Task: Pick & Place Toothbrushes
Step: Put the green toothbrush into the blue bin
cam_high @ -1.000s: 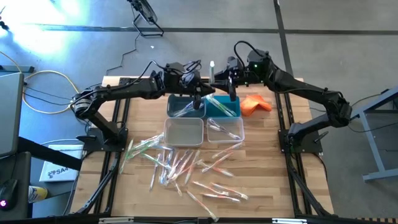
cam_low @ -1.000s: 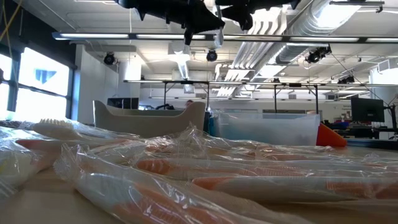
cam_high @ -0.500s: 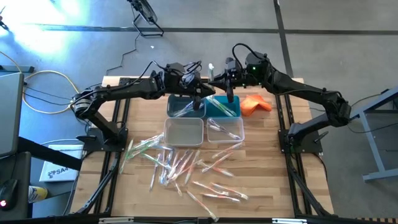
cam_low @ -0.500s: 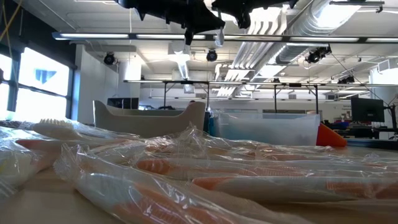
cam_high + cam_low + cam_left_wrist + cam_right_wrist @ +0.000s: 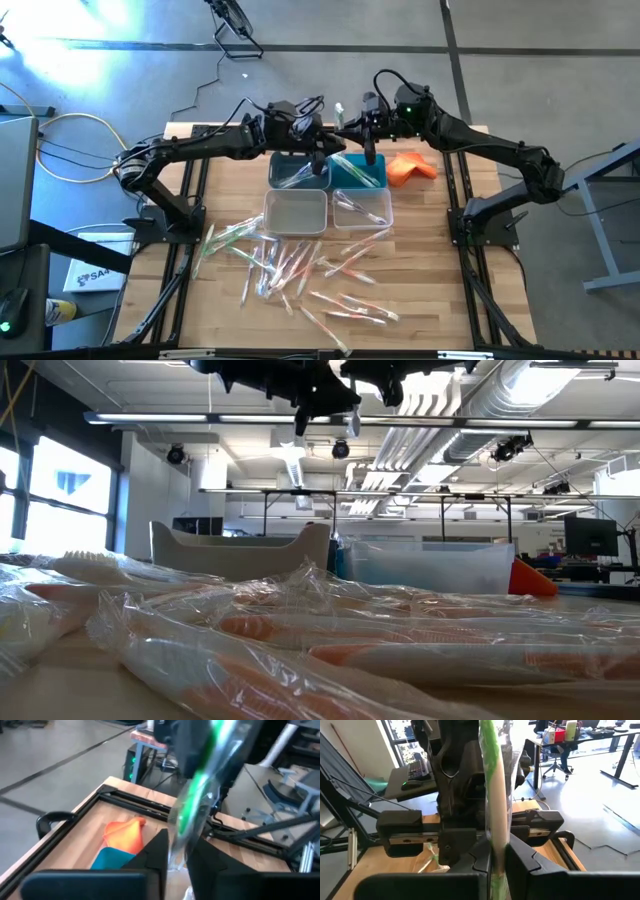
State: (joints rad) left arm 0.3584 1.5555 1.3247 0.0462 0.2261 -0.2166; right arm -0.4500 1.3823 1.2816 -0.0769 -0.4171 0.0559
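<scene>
Both arms reached inward and met toward twelve o'clock. The right gripper had its fingers clamped together; the left gripper faced it tip to tip, fingers slightly parted

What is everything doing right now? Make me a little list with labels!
held thing: green toothbrush in a clear wrapper, upright between both grippers
right gripper: shut on the green toothbrush, above the bins
left gripper: fingers either side of the same toothbrush, grip unclear
bins: four, the teal bin beside the orange cloth
loose toothbrushes: scattered on the wooden table, a few inside bins
</scene>
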